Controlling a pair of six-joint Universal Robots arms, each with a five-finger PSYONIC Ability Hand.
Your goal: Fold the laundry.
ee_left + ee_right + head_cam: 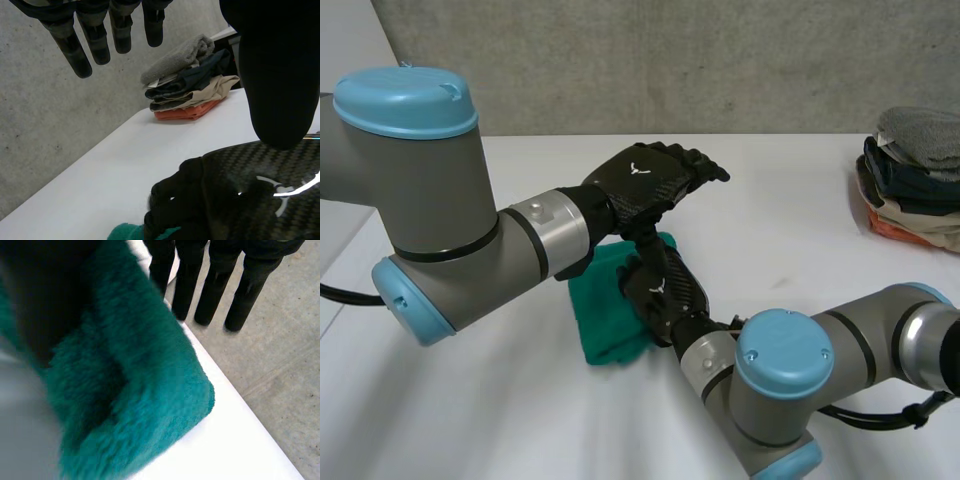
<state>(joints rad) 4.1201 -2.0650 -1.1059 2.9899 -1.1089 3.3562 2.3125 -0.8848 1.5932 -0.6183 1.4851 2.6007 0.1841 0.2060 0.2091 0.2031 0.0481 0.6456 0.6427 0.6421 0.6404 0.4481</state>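
On the table (790, 230), green towel (605, 325) lies folded beneath the flat, unclenched right hand (662, 287); left hand (642, 180) hovers released; folded stack (915, 175) well apart: task judged still under way

Green towel (605, 325) half under right hand (662, 287)

The cloth (605, 325) is seen as plain teal green, unpatterned. The left hand (645, 180) and right hand (668, 288) are finished in black, with a woven carbon pattern and a small white mark on each back. The table (800, 220) is white. In the stack of laundry (910, 175), grey, dark blue, beige and orange layers are shown. The arms (440, 200) are coloured grey, their caps (405, 100) light blue
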